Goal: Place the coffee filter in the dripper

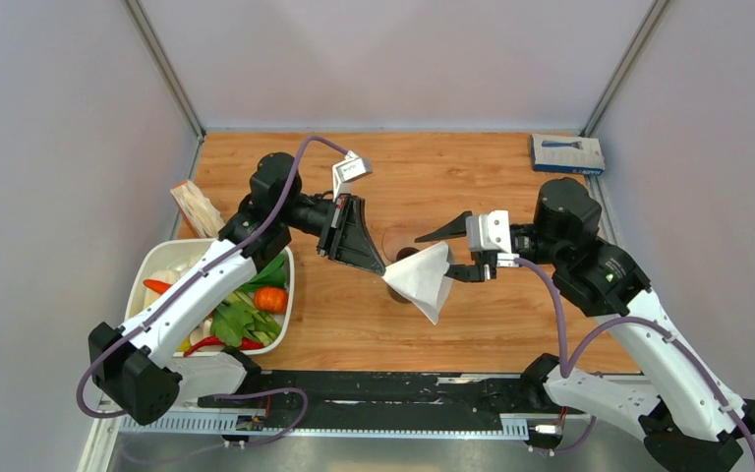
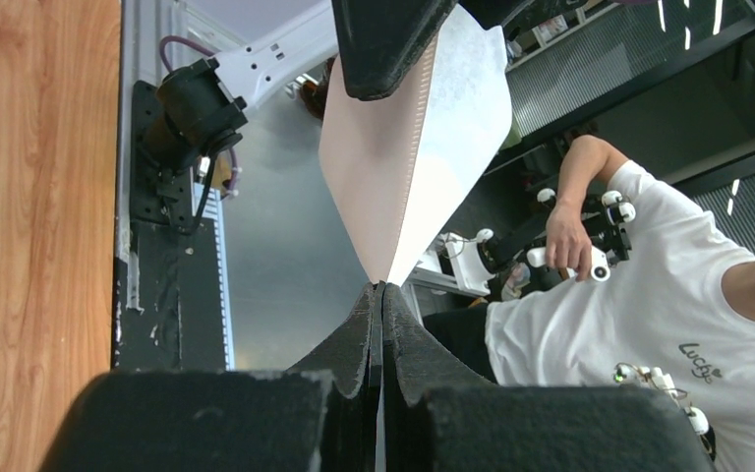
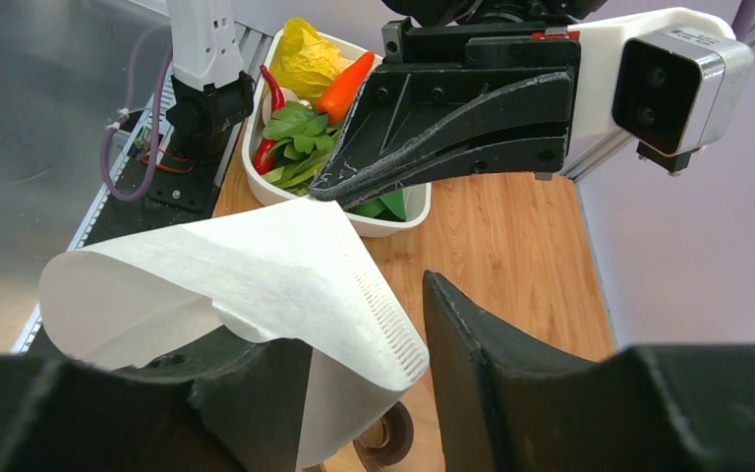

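Wooden table (image 1: 472, 177), pale walls on three sides. The left gripper (image 2: 381, 287) is clenched on the pointed corner of the filter (image 1: 425, 280). From that pinch the crimped seam runs roughly level across to the right gripper (image 1: 435, 256). Its fingers stand apart, and the paper is draped over one of them, which seems to hold the mouth open. I cannot tell how far that finger reaches inside.

The filter hangs in the air straight above the dripper (image 1: 400, 254), not touching it as far as I can see. Its mouth gapes toward the right gripper. The left gripper sits just left of the dripper and the right one just right of it, about equally near.

The next move likely turns on closing the right gripper on the filter's rim.
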Motion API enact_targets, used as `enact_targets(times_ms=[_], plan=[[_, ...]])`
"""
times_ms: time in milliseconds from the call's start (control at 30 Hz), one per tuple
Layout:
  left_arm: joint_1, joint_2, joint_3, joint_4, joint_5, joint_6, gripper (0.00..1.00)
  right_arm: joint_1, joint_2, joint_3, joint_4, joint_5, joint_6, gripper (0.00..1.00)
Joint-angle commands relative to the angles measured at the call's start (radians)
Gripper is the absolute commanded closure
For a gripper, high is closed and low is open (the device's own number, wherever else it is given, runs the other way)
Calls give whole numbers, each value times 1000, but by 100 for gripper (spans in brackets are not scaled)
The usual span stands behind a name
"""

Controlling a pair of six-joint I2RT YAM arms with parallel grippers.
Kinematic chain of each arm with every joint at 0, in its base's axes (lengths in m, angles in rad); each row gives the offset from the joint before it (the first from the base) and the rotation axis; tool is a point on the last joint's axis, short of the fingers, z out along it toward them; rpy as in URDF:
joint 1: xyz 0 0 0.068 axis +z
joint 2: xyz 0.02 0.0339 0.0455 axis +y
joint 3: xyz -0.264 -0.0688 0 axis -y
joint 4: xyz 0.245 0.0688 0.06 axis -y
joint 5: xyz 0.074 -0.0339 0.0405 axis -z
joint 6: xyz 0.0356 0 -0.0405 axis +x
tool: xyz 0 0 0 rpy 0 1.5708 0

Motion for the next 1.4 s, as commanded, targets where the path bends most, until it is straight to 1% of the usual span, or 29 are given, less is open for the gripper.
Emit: enact_targets(times_ms=[0,100,167,233,300,400,467,500,600,733,800,833,867,900,967,1000,1067,1167,1367], plan=[[-8,10,36,7,44,-11,100,19,-29,7,-19,-5,-78,54],[-10,17,41,7,46,-14,100,26,-36,7,-29,-8,-90,60],[-10,23,43,5,48,-19,100,28,-40,8,-38,-9,-98,60],[-10,29,44,7,49,-25,100,31,-45,7,-53,-6,-115,59],[-11,31,46,7,52,-29,100,31,-51,4,-69,0,-136,54],[-16,35,45,7,52,-32,100,33,-60,0,-82,1,-157,55],[-18,41,46,7,55,-39,100,38,-59,6,-100,-1,-176,61],[-19,45,45,7,55,-44,100,40,-59,8,-108,-1,-181,67],[-20,48,48,10,54,-44,100,42,-59,11,-122,2,-197,79],[-20,47,50,26,50,-45,100,43,-64,8,-132,12,-208,89],[-18,45,51,28,45,-40,91,43,-68,8,-136,19,-208,93],[-18,43,51,28,40,-37,79,44,-72,7,-136,25,-208,95],[-17,37,51,29,29,-28,74,44,-75,5,-136,32,-209,98],[-12,34,51,29,24,-24,64,44,-80,2,-134,41,-208,100],[2,23,54,21,0,-4,51,44,-90,-6,-131,60,-202,100],[7,15,57,13,-25,10,49,43,-95,-12,-128,66,-196,100],[16,3,57,7,-59,26,40,43,-107,-25,-114,76,-179,100],[17,-3,52,-4,-91,38,38,44,-116,-33,-83,89,-150,100],[2,-8,43,10,-129,54,37,44,-102,-29,-58,89,-107,100]])
